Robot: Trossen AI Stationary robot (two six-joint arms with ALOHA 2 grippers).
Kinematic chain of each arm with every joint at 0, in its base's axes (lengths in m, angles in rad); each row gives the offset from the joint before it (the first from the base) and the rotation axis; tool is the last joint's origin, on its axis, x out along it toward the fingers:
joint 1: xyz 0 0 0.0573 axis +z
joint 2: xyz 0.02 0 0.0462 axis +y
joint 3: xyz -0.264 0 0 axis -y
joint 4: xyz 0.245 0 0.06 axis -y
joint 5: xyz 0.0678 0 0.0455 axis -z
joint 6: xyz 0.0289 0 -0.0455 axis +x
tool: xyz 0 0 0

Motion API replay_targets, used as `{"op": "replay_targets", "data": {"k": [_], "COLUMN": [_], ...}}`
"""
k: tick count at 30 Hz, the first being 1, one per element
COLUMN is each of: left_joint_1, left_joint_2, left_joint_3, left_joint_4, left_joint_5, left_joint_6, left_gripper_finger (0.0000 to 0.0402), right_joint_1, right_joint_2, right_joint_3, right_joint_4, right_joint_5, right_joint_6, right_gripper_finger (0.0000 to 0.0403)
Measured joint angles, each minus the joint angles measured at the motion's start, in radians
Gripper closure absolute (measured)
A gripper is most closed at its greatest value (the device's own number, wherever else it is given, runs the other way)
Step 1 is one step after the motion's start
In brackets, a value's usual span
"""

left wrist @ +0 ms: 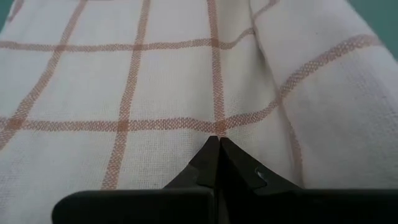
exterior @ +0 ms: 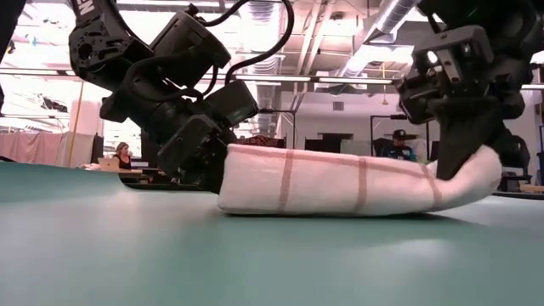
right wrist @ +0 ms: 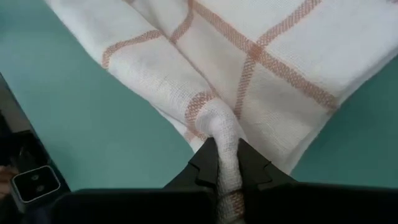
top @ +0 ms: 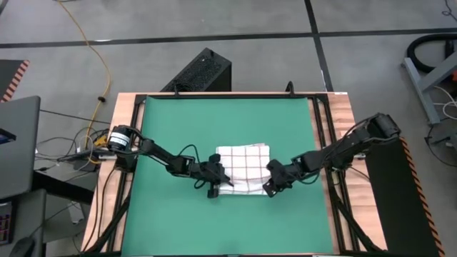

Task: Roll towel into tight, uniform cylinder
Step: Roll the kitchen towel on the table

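Towel (top: 243,169), partly rolled, lies near centre of green mat (top: 228,221), between the two grippers. Left gripper (top: 218,178) clenched, tips pressed onto the towel's left part, no cloth between them. Right gripper (top: 273,182) pinches the towel's right corner, lifted off the mat in low view. Wood table (top: 344,107) borders the mat. Low view shows the room: seated people (exterior: 121,155) behind; right wrist view shows cloth between fingers (right wrist: 205,165)
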Motion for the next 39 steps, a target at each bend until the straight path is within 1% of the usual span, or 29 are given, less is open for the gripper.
{"op": "replay_targets", "data": {"k": [3,8,11,14,18,22,25,28,30,32,34,37,39], "left_joint_1": [-0.001,-0.001,-0.001,-0.005,-0.021,-0.038,-0.058,-0.092,-0.131,-0.183,-0.238,-0.292,-0.296], "left_joint_2": [0.000,0.000,-0.001,-0.028,-0.125,-0.253,-0.350,-0.426,-0.459,-0.462,-0.430,-0.336,-0.274], "left_joint_3": [0.000,0.000,0.000,0.002,-0.005,-0.007,-0.006,-0.005,-0.003,0.000,0.000,0.009,0.043], "left_joint_4": [0.000,-0.001,-0.003,-0.046,-0.172,-0.261,-0.319,-0.321,-0.272,-0.210,-0.180,-0.165,-0.165], "left_joint_5": [-0.006,-0.009,-0.010,-0.034,-0.133,-0.163,-0.219,-0.246,-0.235,-0.203,-0.197,-0.243,-0.265], "left_joint_6": [0.001,0.019,0.037,0.100,0.197,0.252,0.275,0.293,0.293,0.314,0.370,0.447,0.462], "left_gripper_finger": [0.0401,0.0401,0.0401,0.0401,0.0402,0.0401,0.0401,0.0401,0.0402,0.0402,0.0401,0.0402,0.0402], "right_joint_1": [-0.021,-0.063,-0.083,-0.097,-0.107,-0.107,-0.107,-0.110,-0.112,-0.112,-0.112,-0.112,-0.112], "right_joint_2": [0.040,0.115,0.128,0.127,0.133,0.134,0.134,0.134,0.134,0.134,0.134,0.135,0.135], "right_joint_3": [0.000,0.002,0.002,0.002,0.002,0.002,0.002,0.001,0.001,0.001,0.001,0.001,0.001], "right_joint_4": [0.010,0.077,0.092,0.090,0.092,0.086,0.088,0.091,0.093,0.093,0.094,0.095,0.094], "right_joint_5": [-0.040,-0.115,-0.128,-0.128,-0.121,-0.116,-0.117,-0.116,-0.117,-0.117,-0.117,-0.117,-0.117], "right_joint_6": [-0.021,-0.068,-0.092,-0.108,-0.128,-0.140,-0.151,-0.156,-0.161,-0.163,-0.169,-0.172,-0.173], "right_gripper_finger": [0.0367,0.0367,0.0367,0.0367,0.0367,0.0367,0.0367,0.0367,0.0367,0.0367,0.0367,0.0367,0.0367]}}
